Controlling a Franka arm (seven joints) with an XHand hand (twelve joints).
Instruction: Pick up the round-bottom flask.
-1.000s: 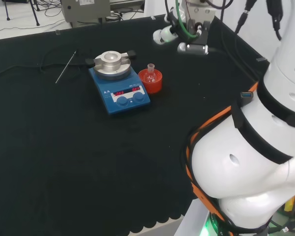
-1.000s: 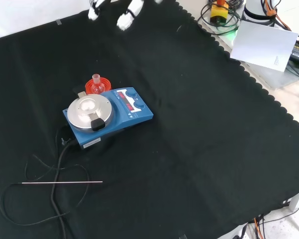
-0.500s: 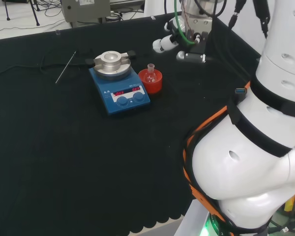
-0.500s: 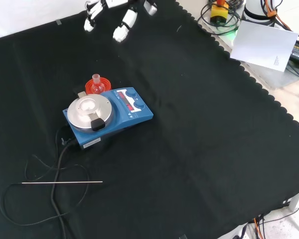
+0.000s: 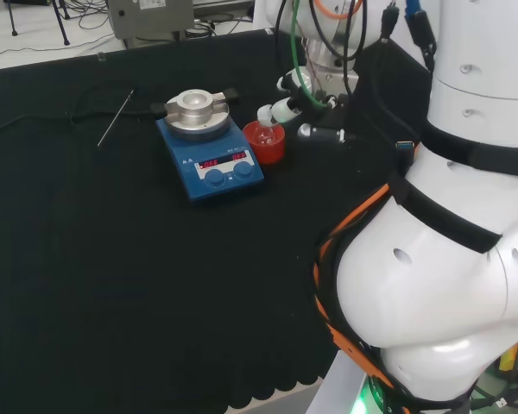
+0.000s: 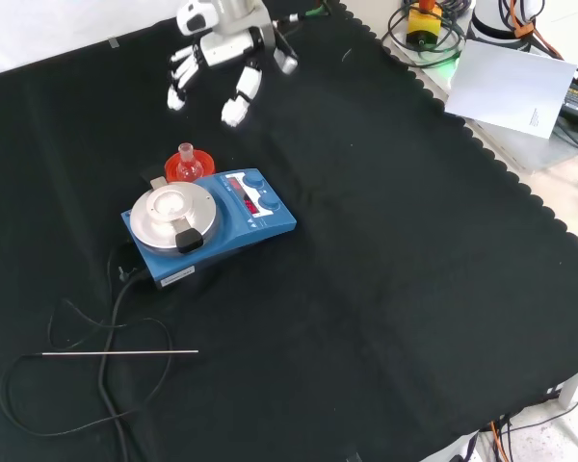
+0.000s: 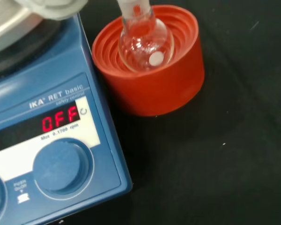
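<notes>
Front view, left to right, with the blue stirrer plate (image 6: 212, 225) as the marker. Below and left of it a thin metal rod (image 6: 120, 353) lies flat on the black counter (image 6: 414, 289), crossed by the loops of a black cable (image 6: 106, 327) that runs up to the plate's near-left corner. The plate itself sits square on the cloth, silver round top to the left, red display and blue knobs to the right.

Touching the plate's far edge is the red ribbed stand (image 6: 189, 166), and the round-bottom flask (image 6: 185, 159) is seated upright in it, neck up. In the wrist view the clear bulb of the flask (image 7: 145, 40) rests down in the ribbed hollow of the stand (image 7: 152, 79), right beside the plate's display panel (image 7: 51, 126); it looks empty, though clear glass makes that hard to judge.

Beyond the stand, farther from the plate, the hand (image 6: 222, 58) hangs above the cloth with fingers spread and relaxed, holding nothing and clear of the flask. In the head view the hand (image 5: 287, 108) sits just to the right of the stand (image 5: 265, 141), fingertips close to the flask's neck (image 5: 264, 116), contact not evident.
</notes>
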